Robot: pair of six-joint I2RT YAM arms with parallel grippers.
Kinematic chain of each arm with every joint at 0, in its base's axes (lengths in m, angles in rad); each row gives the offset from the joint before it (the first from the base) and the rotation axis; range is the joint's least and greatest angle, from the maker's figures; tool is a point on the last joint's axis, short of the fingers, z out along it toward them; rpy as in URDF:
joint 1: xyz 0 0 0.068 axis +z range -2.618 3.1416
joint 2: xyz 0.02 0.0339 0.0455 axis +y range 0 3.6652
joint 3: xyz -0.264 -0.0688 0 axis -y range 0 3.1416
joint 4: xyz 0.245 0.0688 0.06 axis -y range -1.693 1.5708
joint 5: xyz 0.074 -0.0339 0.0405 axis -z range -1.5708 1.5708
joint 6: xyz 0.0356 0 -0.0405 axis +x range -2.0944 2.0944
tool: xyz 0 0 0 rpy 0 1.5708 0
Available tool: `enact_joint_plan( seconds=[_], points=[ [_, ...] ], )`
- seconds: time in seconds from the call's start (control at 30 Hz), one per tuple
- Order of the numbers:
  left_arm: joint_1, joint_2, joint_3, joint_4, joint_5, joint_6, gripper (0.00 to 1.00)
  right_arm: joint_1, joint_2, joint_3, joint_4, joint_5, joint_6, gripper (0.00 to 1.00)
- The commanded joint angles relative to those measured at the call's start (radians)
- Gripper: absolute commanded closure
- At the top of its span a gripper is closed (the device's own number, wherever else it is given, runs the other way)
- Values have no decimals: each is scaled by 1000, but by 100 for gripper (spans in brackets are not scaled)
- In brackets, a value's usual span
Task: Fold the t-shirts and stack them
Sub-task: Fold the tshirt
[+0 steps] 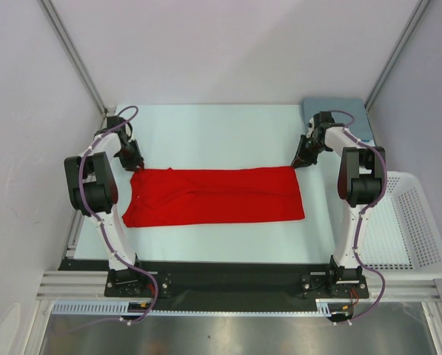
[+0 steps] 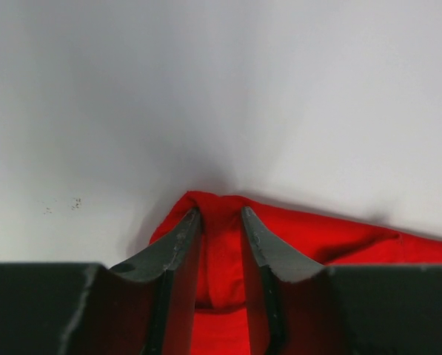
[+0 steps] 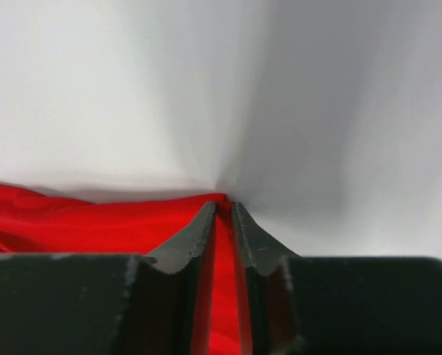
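The right arm pinches the red shirt [image 1: 217, 196]; the left one's fingers are still part open.
It lies flat on the table [image 1: 206, 133]; the left gripper [image 1: 135, 164] is at its far-left corner, the right gripper [image 1: 300, 161] clamps its far-right corner. The blue shirt [image 1: 354, 115] sits just beyond that corner.

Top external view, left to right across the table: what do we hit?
left tool → red t-shirt → right tool → folded blue t-shirt → white mesh basket
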Motion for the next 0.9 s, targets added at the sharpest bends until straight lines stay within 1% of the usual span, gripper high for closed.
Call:
enact_joint_plan(
  seconds=[0.0, 0.07, 0.13, 0.27, 0.37, 0.57, 0.87],
  points=[
    [-4, -30, 6, 24, 13, -2, 68, 3, -42, -8, -8, -7, 4, 79],
    [-4, -31, 6, 24, 14, -4, 68, 1, -55, -14, -13, -2, 4, 71],
    [-2, -31, 0, 27, 17, -4, 68, 1, -65, -23, -22, -8, -2, 69],
    [-4, -38, -8, 28, 19, -5, 68, 3, -93, -52, -22, -18, 1, 69],
    [-4, -39, -14, 31, 23, -5, 69, 1, -105, -74, -11, -21, 2, 71],
    [-4, -35, -17, 31, 20, -5, 71, 0, -99, -58, -2, -9, 11, 78],
    [-2, -31, -11, 33, 23, -4, 72, 1, -75, -3, -19, -4, 8, 76]
  ],
)
